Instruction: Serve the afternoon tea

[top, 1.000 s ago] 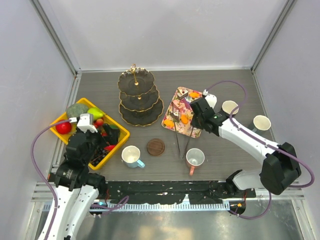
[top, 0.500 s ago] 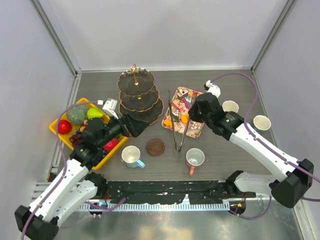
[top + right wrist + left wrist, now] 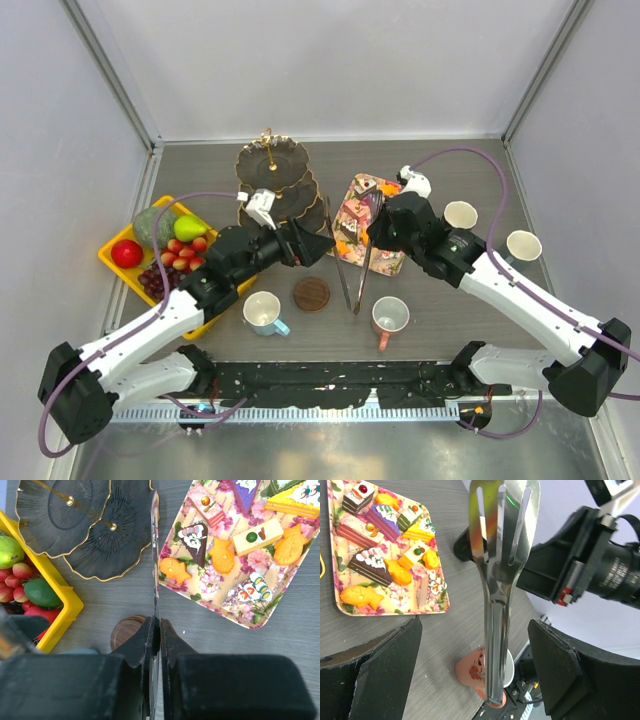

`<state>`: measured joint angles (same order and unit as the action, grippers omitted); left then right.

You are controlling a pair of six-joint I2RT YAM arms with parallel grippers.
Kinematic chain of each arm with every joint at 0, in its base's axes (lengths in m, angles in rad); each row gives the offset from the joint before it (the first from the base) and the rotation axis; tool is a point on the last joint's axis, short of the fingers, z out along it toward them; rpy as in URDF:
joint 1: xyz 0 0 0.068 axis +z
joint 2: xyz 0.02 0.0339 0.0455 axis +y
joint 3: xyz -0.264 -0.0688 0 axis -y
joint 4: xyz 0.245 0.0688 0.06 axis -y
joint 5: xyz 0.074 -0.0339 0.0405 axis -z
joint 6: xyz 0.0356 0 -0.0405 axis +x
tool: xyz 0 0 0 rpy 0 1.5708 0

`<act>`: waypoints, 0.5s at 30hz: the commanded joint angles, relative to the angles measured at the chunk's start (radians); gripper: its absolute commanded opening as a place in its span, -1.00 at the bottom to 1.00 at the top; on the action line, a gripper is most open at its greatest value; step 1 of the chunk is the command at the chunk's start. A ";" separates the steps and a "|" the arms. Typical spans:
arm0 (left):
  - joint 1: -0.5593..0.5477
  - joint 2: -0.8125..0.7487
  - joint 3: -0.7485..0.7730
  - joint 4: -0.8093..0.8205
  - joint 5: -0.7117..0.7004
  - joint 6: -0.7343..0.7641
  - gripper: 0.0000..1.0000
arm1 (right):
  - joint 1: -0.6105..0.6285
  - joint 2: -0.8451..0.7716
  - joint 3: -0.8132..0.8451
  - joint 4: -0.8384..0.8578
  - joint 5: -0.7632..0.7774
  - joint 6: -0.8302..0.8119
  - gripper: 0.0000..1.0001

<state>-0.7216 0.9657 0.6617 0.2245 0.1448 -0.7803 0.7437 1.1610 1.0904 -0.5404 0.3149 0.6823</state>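
The left arm is swinging off the yellow crate (image 3: pixel 112 250) toward 3 o'clock. This is bringing the left gripper (image 3: pixel 315 246) in beside the lowest tier of the stand (image 3: pixel 275 195), with its wide jaws now flanking the tongs (image 3: pixel 495 605). The right gripper (image 3: pixel 376 232), clamped on those tongs, is lifting them off the bench. The fruit (image 3: pixel 185 245) in the crate is coming back into view.
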 commanded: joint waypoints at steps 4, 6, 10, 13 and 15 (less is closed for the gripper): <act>-0.027 0.088 0.079 0.136 -0.068 -0.017 0.69 | 0.020 -0.032 0.046 0.040 -0.008 -0.018 -0.90; -0.029 0.102 0.081 0.154 -0.073 -0.033 0.61 | 0.022 -0.034 0.043 0.043 -0.011 -0.015 -0.90; -0.032 0.117 0.085 0.179 -0.062 -0.050 0.41 | 0.022 -0.029 0.043 0.048 -0.019 -0.023 -0.90; -0.036 0.119 0.081 0.185 -0.057 -0.060 0.28 | 0.022 -0.029 0.040 0.056 -0.025 -0.021 -0.90; -0.039 0.120 0.075 0.188 -0.060 -0.065 0.21 | 0.022 -0.029 0.036 0.062 -0.025 -0.021 -0.89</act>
<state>-0.7506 1.0847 0.7040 0.3279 0.0975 -0.8310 0.7601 1.1515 1.0904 -0.5381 0.2943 0.6666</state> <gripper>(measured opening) 0.628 0.116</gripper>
